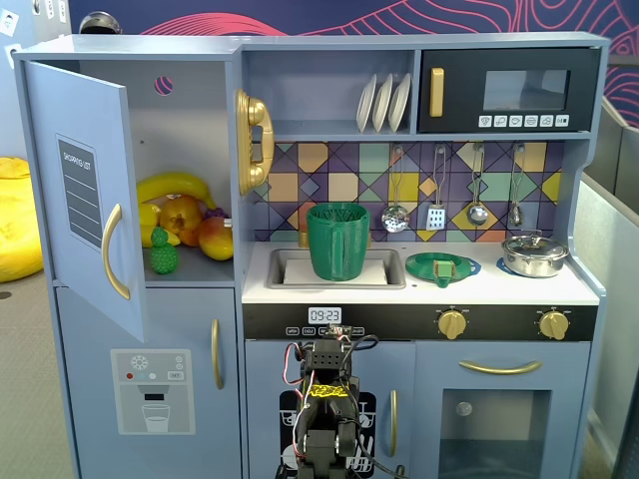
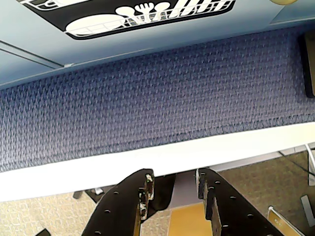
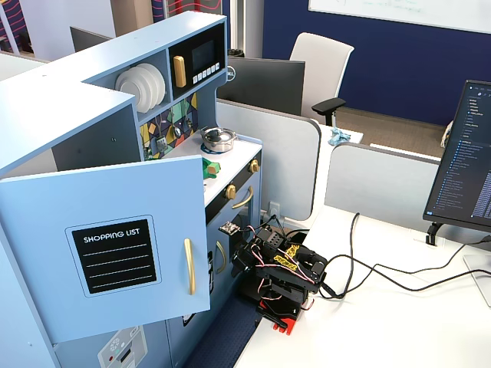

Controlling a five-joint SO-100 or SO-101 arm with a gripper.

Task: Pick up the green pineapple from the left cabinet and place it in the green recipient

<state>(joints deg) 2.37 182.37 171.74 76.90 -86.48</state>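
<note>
The gripper [image 2: 173, 189] hangs empty with its fingers parted, low in front of the kitchen's base, over blue carpet [image 2: 147, 98]. The arm [image 1: 324, 399] sits folded below the clock reading 09:23 [image 1: 324, 315]. Well above it and to the left in a fixed view, the cabinet [image 1: 190, 150] stands with its door [image 1: 85, 190] swung open. The pineapple [image 1: 163, 251] stands upright on the cabinet shelf, crown up, in front of a banana [image 1: 175, 185]. The door label [image 3: 115, 253] reads SHOPPING LIST. The cup [image 1: 337, 241] stands upright in the sink [image 1: 290, 267], right of the cabinet.
</note>
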